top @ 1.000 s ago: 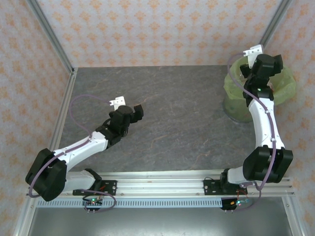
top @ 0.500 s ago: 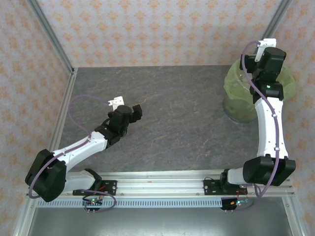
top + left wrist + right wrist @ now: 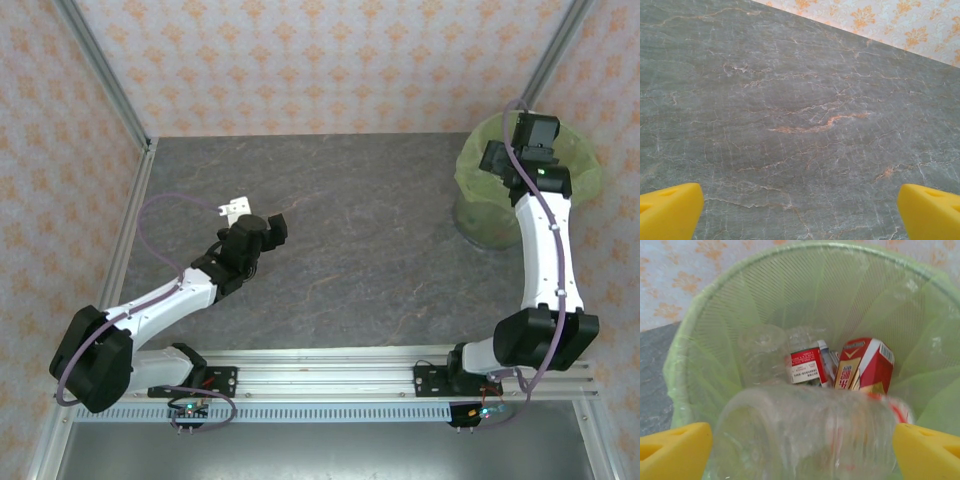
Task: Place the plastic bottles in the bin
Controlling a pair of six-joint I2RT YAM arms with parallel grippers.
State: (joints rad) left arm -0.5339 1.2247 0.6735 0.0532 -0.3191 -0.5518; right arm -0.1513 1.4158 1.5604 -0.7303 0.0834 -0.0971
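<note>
1. Right wrist view looks down into the bin (image 3: 765, 290); the right gripper (image 3: 805, 445) hangs above its mouth, fingers spread wide.
2. Between those fingers a blurred bottle (image 3: 810, 430) lies sideways over the bin's opening. I judge it let go, though I cannot tell whether it touches the pads.
3. Deeper inside the bin lie a labelled bottle (image 3: 807, 365), an unlabelled bottle (image 3: 762, 347) and a red carton (image 3: 862, 365).
4. Well left of the bin, the left gripper (image 3: 800, 212) hovers over the table (image 3: 800, 100), fingers wide, holding nothing.
5. Most of the job looks done; this bottle seems among the last.
</note>
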